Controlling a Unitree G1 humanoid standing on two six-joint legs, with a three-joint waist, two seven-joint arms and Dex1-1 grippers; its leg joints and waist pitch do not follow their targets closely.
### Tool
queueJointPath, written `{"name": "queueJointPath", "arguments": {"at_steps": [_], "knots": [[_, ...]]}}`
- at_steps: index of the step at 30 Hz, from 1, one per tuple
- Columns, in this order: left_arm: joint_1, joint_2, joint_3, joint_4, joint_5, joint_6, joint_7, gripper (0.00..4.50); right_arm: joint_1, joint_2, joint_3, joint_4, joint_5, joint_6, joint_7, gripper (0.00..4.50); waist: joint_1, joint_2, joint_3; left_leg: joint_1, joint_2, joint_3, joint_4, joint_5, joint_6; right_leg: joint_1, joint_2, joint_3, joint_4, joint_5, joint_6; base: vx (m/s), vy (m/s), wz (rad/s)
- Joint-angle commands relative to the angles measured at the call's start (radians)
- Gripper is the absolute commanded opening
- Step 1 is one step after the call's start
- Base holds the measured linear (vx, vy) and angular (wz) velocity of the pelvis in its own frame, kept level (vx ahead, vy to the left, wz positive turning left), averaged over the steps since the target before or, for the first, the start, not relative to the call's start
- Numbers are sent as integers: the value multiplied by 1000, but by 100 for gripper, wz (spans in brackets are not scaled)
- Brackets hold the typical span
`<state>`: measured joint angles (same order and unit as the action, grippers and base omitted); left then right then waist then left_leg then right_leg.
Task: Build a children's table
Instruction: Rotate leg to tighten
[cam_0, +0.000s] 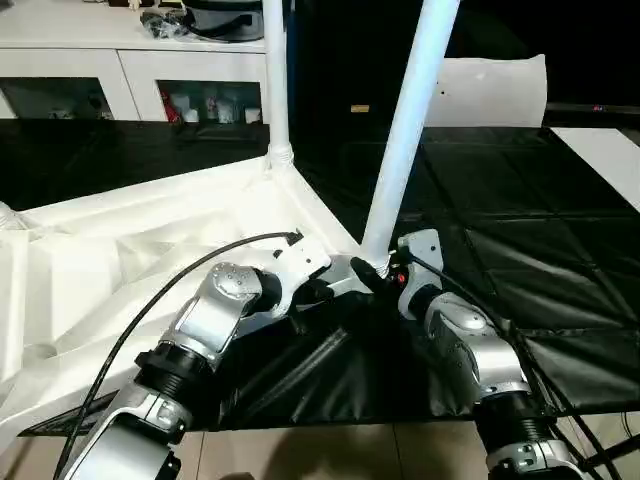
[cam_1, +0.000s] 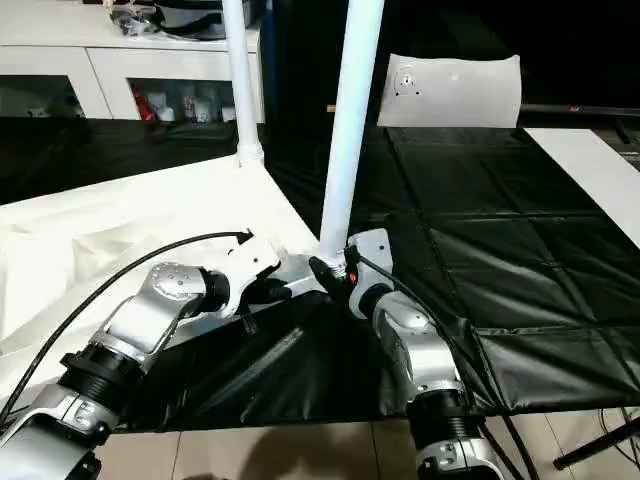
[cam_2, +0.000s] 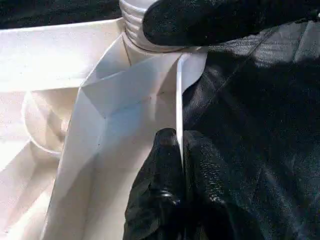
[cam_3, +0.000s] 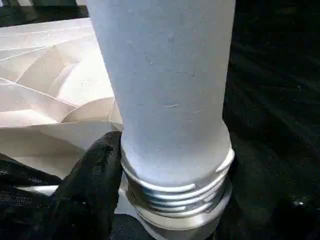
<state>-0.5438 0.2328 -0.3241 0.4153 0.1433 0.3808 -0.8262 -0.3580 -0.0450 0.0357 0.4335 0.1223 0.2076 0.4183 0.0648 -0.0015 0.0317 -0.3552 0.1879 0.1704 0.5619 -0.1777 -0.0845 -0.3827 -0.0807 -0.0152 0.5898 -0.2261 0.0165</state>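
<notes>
left pincer clamping tabletop rim, right pincer around leg

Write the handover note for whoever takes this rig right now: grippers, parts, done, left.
Left gripper: shut, pinching the thin side wall of the table top by the near corner.
Right gripper: fingers around the base of the near leg, just above its threaded end; threads show above the socket, so it is not fully seated.
Table top lies ribbed side up on the black work table.
Far leg stands upright in its corner socket.
Done: one leg stands in, a second started at the near corner.
Left: finish seating the near leg, then the other corners' legs, not visible here.
</notes>
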Motion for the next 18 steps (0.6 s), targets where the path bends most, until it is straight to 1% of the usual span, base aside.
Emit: {"name": "queueJointPath", "arguments": {"at_steps": [1, 3, 5, 6, 7, 8, 9, 10, 11, 12, 13, 14, 15, 16, 17, 18], "knots": [[-7, 8, -19, -29, 32, 4, 39, 0, 37, 58, 81, -4, 17, 17, 61, 358, 4, 11, -30, 13, 29, -19, -87, -455, -18, 4, -51, 23, -99, -426, -114, 0, 0, 0], [-1, 22, -19, -35, 28, 3, 28, 0, 44, 50, 82, -15, 20, 6, 71, 385, 4, 8, -31, 10, 29, -18, -88, -441, -18, 8, -49, 22, -96, -402, -119, 0, 0, 0], [14, 57, -18, -41, 19, -15, -1, 0, 65, 28, 79, -54, 30, -3, 97, 402, 6, 10, -31, 9, 30, -17, -89, -422, -15, 9, -48, 24, -93, -372, -126, 0, 0, 0], [18, 77, -19, -38, 19, -38, -19, 0, 77, 7, 81, -77, 32, -11, 124, 406, 4, 5, -31, 4, 30, -16, -89, -416, -9, 13, -47, 23, -92, -372, -126, 0, 0, 0], [21, 96, -22, -33, 21, -66, -36, 0, 89, -16, 85, -99, 35, -16, 152, 417, 5, 3, -32, 3, 29, -16, -88, -406, -5, 14, -47, 23, -94, -375, -119, 0, 0, 0], [22, 100, -23, -31, 22, -74, -40, 0, 92, -22, 85, -103, 35, -18, 159, 417, 6, 4, -33, 2, 30, -16, -87, -399, -4, 15, -48, 24, -91, -367, -119, 0, 0, 0], [23, 107, -24, -30, 24, -85, -47, 0, 96, -30, 87, -110, 35, -21, 170, 431, 5, 4, -34, -1, 30, -15, -86, -380, -3, 16, -47, 24, -88, -344, -125, 0, 0, 0], [26, 121, -24, -27, 20, -99, -68, 0, 106, -53, 88, -130, 40, -27, 200, 440, 5, 0, -35, -4, 30, -14, -85, -360, 2, 19, -47, 24, -86, -338, -124, 0, 0, 0], [30, 145, -32, -24, 13, -136, -106, 0, 117, -84, 86, -155, 47, -34, 239, 445, 6, -3, -36, -3, 30, -13, -84, -354, 7, 18, -46, 24, -87, -341, -123, 0, 0, 0], [35, 166, -38, -24, 4, -151, -141, 0, 127, -116, 83, -179, 53, -43, 279, 448, 7, -1, -38, -3, 32, -10, -80, -339, 11, 16, -46, 26, -84, -321, -130, 0, 0, 0], [40, 189, -45, -24, -4, -178, -180, 0, 133, -149, 79, -200, 58, -52, 316, 448, 11, 0, -42, -7, 33, -10, -77, -301, 14, 20, -45, 26, -77, -259, -141, 0, 0, 0], [42, 210, -56, -23, -11, -228, -222, 0, 133, -177, 72, -215, 60, -60, 343, 448, 11, 0, -45, -9, 32, -9, -75, -276, 20, 23, -43, 25, -73, -217, -149, 0, 0, 0], [42, 210, -56, -23, -11, -228, -222, 0, 133, -177, 72, -215, 60, -60, 343, 448, 14, 1, -52, -11, 32, -7, -67, -208, 28, 26, -41, 23, -60, -104, -168, 59, -18, -1], [43, 223, -60, -21, -14, -237, -244, 0, 132, -196, 68, -222, 64, -63, 364, 448, 14, 4, -54, -10, 31, -4, -62, -171, 31, 25, -39, 23, -52, -38, -182, 63, -8, -2], [36, 242, -70, -4, -18, -288, -284, 0, 128, -233, 64, -230, 74, -64, 410, 448, 15, -4, -54, -12, 31, 0, -56, -119, 44, 28, -34, 20, -43, 67, -207, 63, -8, -2], [35, 245, -71, -1, -19, -296, -291, 0, 127, -239, 64, -232, 76, -64, 418, 448, 19, 1, -54, -14, 29, -3, -55, -107, 50, 31, -35, 18, -39, 95, -216, 54, 5, -5]]}}
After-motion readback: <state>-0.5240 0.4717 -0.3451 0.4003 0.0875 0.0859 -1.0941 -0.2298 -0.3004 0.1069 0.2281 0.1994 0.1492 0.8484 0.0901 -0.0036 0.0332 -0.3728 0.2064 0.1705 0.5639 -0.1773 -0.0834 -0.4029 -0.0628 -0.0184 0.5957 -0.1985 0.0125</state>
